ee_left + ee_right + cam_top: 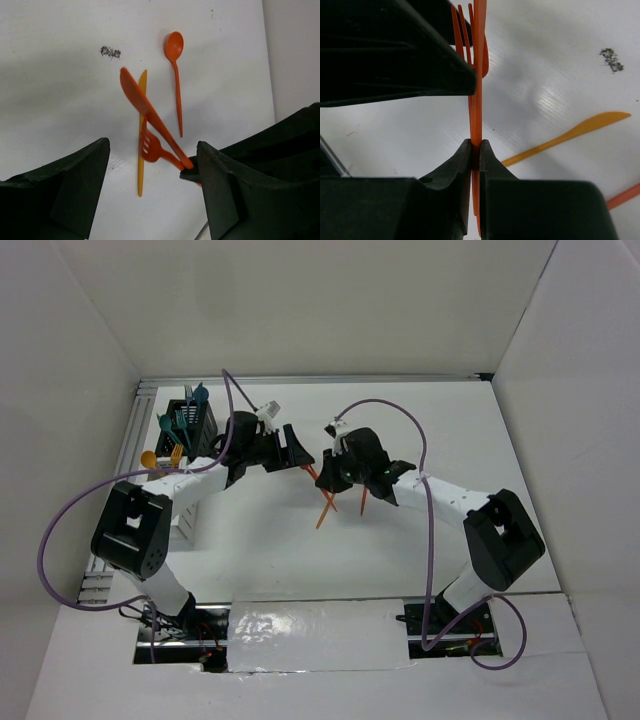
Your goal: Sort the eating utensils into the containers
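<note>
Lengthwise, fork (150, 148) tines point beyond right gripper (475, 146).

Centre of table, four orange utensils: two knives, one fork, one spoon.
- red-orange knife (145, 106), one
- paler orange knife (140, 175), one
- fork (150, 148), one
- spoon (174, 47), one

Far left: black mesh bin (197, 426), one. Teal utensils (181, 421) in it, at least three, exact count unclear.
Just nearer: second orange spoon (149, 458), one; second orange fork (176, 453), one.
White bins (186, 526): mostly hidden, count unclear.
</note>
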Tool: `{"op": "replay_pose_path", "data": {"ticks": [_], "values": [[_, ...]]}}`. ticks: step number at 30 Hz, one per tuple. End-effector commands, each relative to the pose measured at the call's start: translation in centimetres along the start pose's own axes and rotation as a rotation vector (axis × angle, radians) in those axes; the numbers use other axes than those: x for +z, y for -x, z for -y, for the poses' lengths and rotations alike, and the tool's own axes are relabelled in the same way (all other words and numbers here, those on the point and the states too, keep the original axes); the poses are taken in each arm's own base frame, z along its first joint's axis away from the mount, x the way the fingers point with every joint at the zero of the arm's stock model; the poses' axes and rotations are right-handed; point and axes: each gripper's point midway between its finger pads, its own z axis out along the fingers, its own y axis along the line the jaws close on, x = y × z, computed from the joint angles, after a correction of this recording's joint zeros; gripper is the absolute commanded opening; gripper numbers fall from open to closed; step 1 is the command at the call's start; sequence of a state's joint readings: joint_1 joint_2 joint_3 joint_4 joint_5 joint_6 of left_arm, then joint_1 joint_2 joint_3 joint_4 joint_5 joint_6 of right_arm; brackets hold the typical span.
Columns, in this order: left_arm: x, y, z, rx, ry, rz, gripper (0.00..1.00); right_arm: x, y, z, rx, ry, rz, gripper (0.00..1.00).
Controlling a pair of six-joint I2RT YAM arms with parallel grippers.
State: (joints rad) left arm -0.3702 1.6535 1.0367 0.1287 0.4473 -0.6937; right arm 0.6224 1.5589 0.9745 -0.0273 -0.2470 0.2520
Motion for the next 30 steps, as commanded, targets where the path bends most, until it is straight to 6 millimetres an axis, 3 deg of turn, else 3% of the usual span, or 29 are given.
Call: {"op": "replay_pose_path", "data": {"ticks": [1, 7, 15, 18, 21, 22, 26, 29, 30], "values": [[0.3, 2.7, 2.0, -0.008, -0.058, 0.082, 0.82, -0.9, 4.7, -3.6, -0.002, 0.118, 0.139, 0.00], [1.0, 2.8, 2.7, -0.080, -0.048, 0.127, 0.80, -1.0, 6.8, -4.9, 0.065, 0.171, 0.221, 0.00], [2.3, 2.6, 3.8, -0.171, 0.031, 0.200, 0.74, 0.2, 8.1, -4.8, 0.159, 0.131, 0.268, 0.00], [2.4, 2.8, 4.0, -0.179, 0.048, 0.228, 0.68, 0.5, 8.2, -5.1, 0.174, 0.135, 0.275, 0.00], [2.5, 2.9, 3.8, -0.190, 0.055, 0.238, 0.56, 0.6, 8.4, -5.7, 0.176, 0.140, 0.278, 0.00], [2.4, 3.0, 3.8, -0.189, 0.054, 0.241, 0.46, 0.7, 8.5, -5.4, 0.179, 0.122, 0.287, 0.00], [2.3, 3.0, 4.3, -0.187, 0.036, 0.241, 0.34, 0.9, 8.1, -5.6, 0.177, 0.097, 0.285, 0.00], [1.8, 3.4, 4.7, -0.180, 0.034, 0.251, 0.26, 0.9, 8.0, -5.3, 0.179, 0.074, 0.275, 0.04], [1.7, 3.5, 4.6, -0.171, 0.037, 0.254, 0.25, 0.8, 8.2, -5.5, 0.176, 0.075, 0.275, 0.09]]}}
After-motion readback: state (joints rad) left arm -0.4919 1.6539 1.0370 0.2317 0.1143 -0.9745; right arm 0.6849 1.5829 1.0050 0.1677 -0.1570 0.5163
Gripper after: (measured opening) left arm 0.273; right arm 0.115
